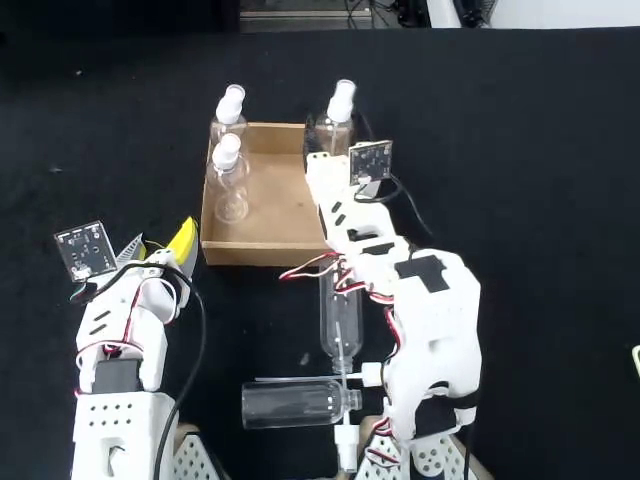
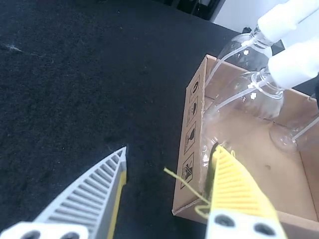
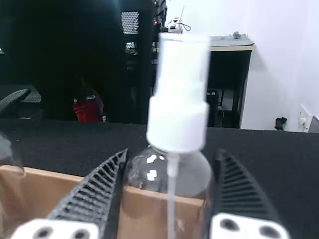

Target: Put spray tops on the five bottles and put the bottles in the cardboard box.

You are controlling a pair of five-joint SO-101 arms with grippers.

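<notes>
**Two bare bottles wait near, and a capped one is at the box**

Nearest of all, a bare bottle (image 1: 295,403) lies on its side between the two arm bases. A second bare bottle (image 1: 340,318) lies just past it, with its neck pointing to the near side. A white piece (image 1: 347,447) beside them looks like a loose spray top, but I cannot be sure.

The right gripper (image 3: 172,154) has one finger on each side of a capped bottle (image 3: 169,184). The fingers are close against its clear sides, so I think they are pinching it. This bottle is at the far right corner of the cardboard box (image 1: 265,253). I cannot tell if it is over the inside or just outside the wall.

A standing bottle (image 1: 228,180) with a top is in the left side of the box. A corner bottle (image 1: 230,108), also with a top, is at the far left corner.

The left gripper (image 2: 171,149) is just beside the near left corner of the box. Its fingers are spread wide with nothing between them.

I think the step now is putting the third bottle in the box. Next, it needs to go down in the free right part, away from the other two, before the fingers let go. After that, the two bare bottles need tops.
</notes>
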